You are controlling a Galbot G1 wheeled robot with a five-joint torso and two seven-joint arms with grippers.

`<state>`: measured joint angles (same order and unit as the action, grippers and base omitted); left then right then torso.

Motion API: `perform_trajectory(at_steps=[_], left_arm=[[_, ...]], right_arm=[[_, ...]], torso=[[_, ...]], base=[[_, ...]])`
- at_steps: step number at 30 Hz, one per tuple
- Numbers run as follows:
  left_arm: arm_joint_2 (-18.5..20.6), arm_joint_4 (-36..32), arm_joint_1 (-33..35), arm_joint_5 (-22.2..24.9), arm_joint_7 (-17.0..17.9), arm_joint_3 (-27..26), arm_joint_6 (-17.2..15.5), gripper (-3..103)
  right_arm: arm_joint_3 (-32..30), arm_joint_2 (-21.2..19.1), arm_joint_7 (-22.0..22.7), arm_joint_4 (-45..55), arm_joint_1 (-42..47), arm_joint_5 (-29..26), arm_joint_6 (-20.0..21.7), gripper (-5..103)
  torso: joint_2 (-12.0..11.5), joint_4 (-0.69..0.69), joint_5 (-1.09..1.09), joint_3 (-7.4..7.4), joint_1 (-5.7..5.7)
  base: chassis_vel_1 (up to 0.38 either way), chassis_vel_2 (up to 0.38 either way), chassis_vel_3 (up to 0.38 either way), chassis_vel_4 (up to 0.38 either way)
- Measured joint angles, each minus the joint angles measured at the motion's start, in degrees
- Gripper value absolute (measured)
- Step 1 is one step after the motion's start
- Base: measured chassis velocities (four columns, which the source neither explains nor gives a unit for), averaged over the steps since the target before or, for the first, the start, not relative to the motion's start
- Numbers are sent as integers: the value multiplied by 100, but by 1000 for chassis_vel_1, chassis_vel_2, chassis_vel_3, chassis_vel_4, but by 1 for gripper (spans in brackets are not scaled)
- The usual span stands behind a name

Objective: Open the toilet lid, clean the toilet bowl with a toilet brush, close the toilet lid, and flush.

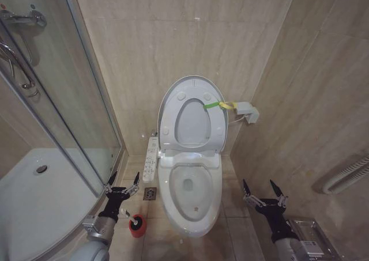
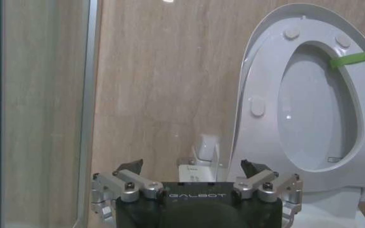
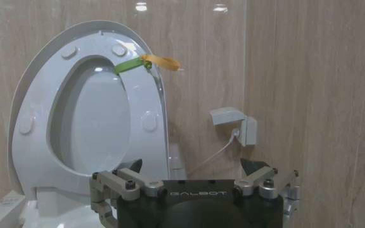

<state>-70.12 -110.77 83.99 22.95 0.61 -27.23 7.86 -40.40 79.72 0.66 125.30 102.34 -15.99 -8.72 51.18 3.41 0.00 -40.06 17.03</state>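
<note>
Toilet lid (image 1: 191,83) stood raised against the wall, long axis upright, toilet bowl (image 1: 191,199) stretched toward the robot, toilet brush (image 1: 126,214) leaned in red cup (image 1: 137,226) left of it, left gripper (image 1: 121,185) and right gripper (image 1: 263,192) flanked it, fingers spread, empty.

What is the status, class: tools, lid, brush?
Left tool open above toilet brush. Right tool open, beside toilet bowl. Toilet lid raised. Nothing blocking.

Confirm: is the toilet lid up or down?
Up: the toilet lid stands against the wall, leaving the toilet bowl exposed.
</note>
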Motion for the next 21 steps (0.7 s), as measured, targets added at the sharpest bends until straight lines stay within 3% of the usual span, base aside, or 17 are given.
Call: perform_trajectory(at_steps=[21], left_arm=[[0, 0, 0, 0, 0, 0, 0, 100]], right_arm=[[0, 0, 0, 0, 0, 0, 0, 100]], torso=[[0, 0, 0, 0, 0]], base=[[0, 0, 0, 0]])
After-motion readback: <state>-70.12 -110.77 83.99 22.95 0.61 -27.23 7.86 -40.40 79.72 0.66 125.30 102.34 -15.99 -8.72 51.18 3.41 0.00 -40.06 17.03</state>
